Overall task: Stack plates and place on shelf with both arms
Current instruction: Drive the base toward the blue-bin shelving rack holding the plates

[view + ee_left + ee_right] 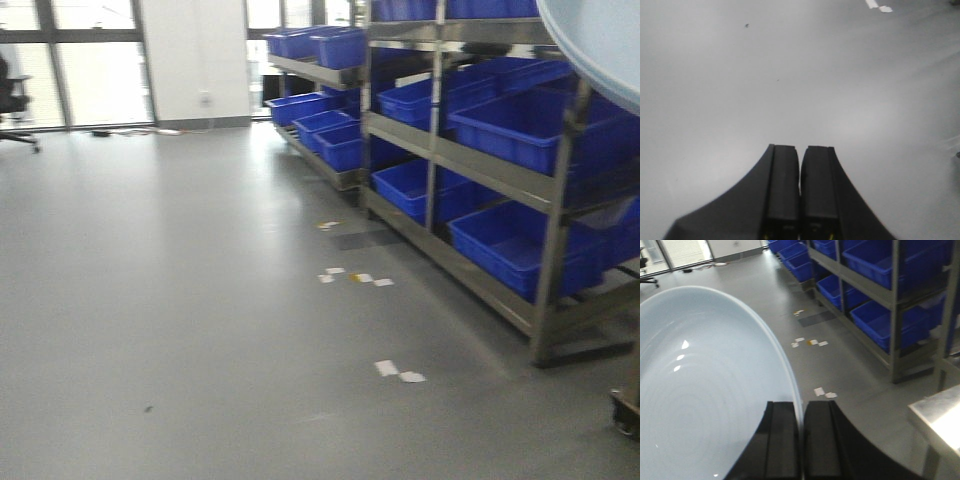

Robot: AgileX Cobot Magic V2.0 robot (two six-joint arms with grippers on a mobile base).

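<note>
While the right gripper [801, 407] hangs above the grey floor [180, 300], its two black fingers [782, 440] are closed on the rim of a large pale bluish-white plate [700, 390], one finger on the inner face and the other on the outside of the rim. The plate is off any surface and tilted, and its glossy bowl with faint rings spreads away to the left of the fingers in the right wrist view. From the front its edge [600, 50] shows only as a pale curve in the top right corner, in front of the shelf [470, 160]. Whether a second plate lies under it I cannot tell.

The shelf is stainless-steel racking along the right side of the room, its tiers loaded with blue plastic crates [520, 125]. The plate is near it but not on it.

The left gripper [800, 155] points down at bare floor, jaws pressed together with nothing between them.

Scraps of white paper or tape [398, 372] lie scattered on the floor beside the racking (one bit looks yellowish). A corner of a steel tabletop [940, 415] shows at the lower right of the right wrist view. Far back stand tall windows [95, 70] and an office chair [12, 100]
</note>
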